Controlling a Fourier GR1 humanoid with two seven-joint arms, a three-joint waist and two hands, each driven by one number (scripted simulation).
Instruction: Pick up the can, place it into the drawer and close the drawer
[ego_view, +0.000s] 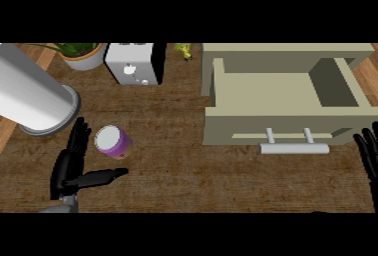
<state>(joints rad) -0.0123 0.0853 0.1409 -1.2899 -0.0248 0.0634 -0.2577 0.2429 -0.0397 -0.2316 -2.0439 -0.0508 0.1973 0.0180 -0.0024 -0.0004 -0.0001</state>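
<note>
While the brown counter (192, 180) carries everything, the open drawer (266, 95) is seen by its far right edge; a white cylinder (33, 95) lies at the far left; a toaster (133, 64) and potted plant (80, 54) line the far edge; the purple can (113, 141) stands left of centre, just beside the left hand (70, 167), whose fingers are spread, unclenched; the right hand (367, 155) is rested open at the right edge.

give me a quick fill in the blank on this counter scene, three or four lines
1. The drawer stands ____.
2. The can has a ____ body and a white top.
3. The can stands on the counter, just right of the ____ robot hand.
4. The right robot hand shows at the view's ____ edge.

Missing words: open; purple; left; right
</note>
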